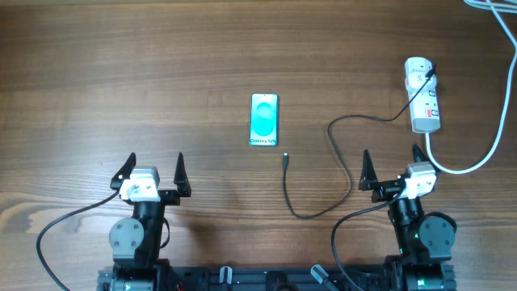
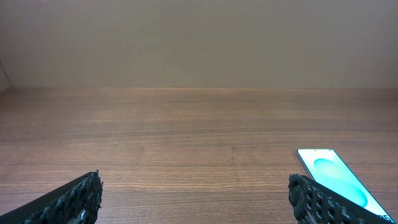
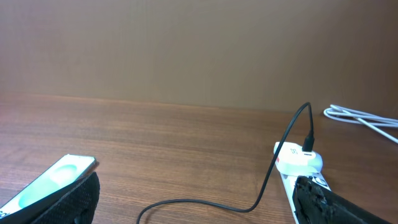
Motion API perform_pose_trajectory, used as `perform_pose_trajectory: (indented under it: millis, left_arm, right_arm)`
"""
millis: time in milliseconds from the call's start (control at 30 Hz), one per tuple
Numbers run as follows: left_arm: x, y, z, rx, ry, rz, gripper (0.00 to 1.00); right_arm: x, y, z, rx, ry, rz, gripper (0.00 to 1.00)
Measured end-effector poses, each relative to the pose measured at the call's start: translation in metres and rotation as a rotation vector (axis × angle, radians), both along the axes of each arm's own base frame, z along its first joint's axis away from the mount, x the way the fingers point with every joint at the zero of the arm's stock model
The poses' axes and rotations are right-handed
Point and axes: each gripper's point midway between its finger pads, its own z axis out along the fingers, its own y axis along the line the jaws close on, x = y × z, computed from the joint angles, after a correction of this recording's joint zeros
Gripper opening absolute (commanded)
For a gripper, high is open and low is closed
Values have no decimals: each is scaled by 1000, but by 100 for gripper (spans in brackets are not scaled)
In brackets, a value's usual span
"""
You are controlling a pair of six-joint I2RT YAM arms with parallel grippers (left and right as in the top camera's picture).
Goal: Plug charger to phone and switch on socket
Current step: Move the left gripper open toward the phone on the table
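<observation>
The phone (image 1: 264, 120) lies flat mid-table, cyan screen up, "Galaxy S25" text at its near end. It also shows in the left wrist view (image 2: 341, 182) and the right wrist view (image 3: 50, 180). The charger cable (image 1: 339, 153) runs from a white plug in the socket (image 1: 422, 105) in a loop to its connector tip (image 1: 286, 159), which lies just below and right of the phone. The cable (image 3: 273, 174) and socket (image 3: 298, 163) show in the right wrist view. My left gripper (image 1: 152, 171) is open and empty, left of the phone. My right gripper (image 1: 394, 166) is open and empty, below the socket.
A thick white cord (image 1: 493, 137) runs from the socket's near end, curves right and goes up off the top right corner; it also shows in the right wrist view (image 3: 360, 117). Black robot cables trail at the front edge.
</observation>
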Motion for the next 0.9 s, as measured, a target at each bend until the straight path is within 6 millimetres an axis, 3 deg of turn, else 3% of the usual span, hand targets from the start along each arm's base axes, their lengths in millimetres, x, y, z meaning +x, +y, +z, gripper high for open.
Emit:
perform_pose_trajectory:
  millis: [900]
  left_arm:
    - [0,-4,0,0,0,-15,100]
  right_arm:
    - [0,0,0,0,0,0,100]
